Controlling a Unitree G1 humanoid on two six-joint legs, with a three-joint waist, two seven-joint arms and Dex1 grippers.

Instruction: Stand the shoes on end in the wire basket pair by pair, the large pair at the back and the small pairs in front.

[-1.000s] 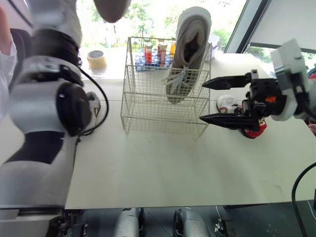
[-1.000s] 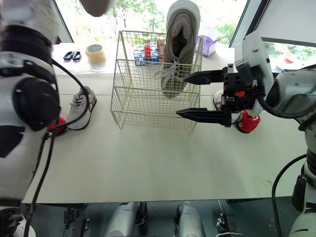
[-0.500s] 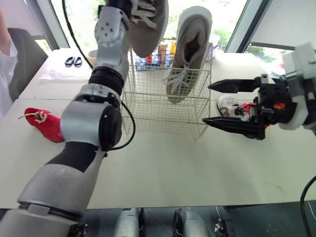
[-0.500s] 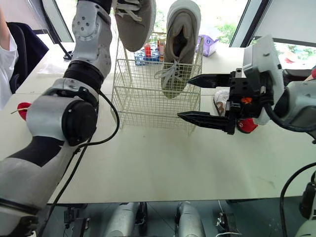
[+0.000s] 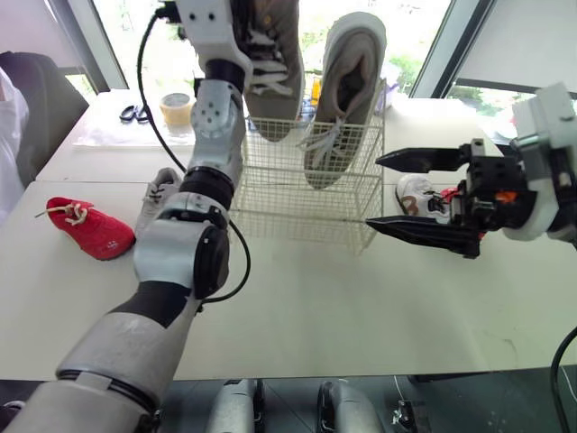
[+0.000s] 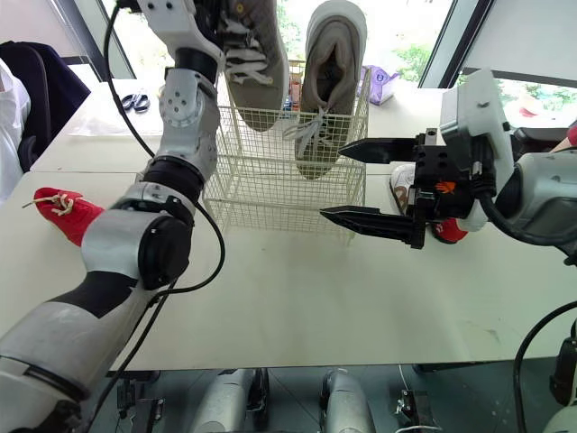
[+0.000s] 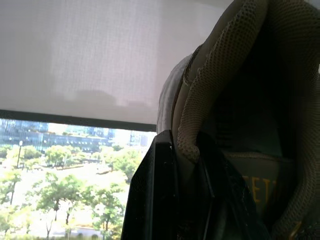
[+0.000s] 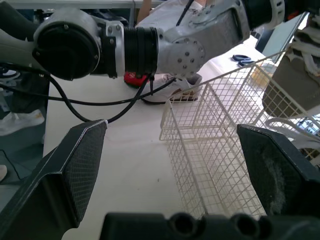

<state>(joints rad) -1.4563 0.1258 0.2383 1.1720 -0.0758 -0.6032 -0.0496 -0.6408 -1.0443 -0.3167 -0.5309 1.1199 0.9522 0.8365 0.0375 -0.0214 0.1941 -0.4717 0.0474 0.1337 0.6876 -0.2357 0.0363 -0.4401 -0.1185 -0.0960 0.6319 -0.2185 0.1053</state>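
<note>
1. Above the wire basket (image 5: 297,194), left end effector (image 7: 185,165) clamps the raised grey shoe (image 5: 270,72) by its collar.
2. At the basket's back right, standing grey shoe (image 5: 347,99) sits on end.
3. Beside the basket, right end effector (image 5: 374,193) gapes wide.

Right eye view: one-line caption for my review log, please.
Left gripper holds a large grey mesh sneaker toe-down over the white wire basket, beside its upright mate; right gripper hangs open.

Bench clutter noted, non-task items only
White table (image 5: 297,307); along its far side I log a yellow tape roll (image 5: 175,107) just beside dark-handled scissors (image 5: 134,113), and a purple packet (image 6: 380,83) further right; a person's white sleeve (image 5: 7,144) at the left edge; trees (image 7: 60,200) outside the window
</note>
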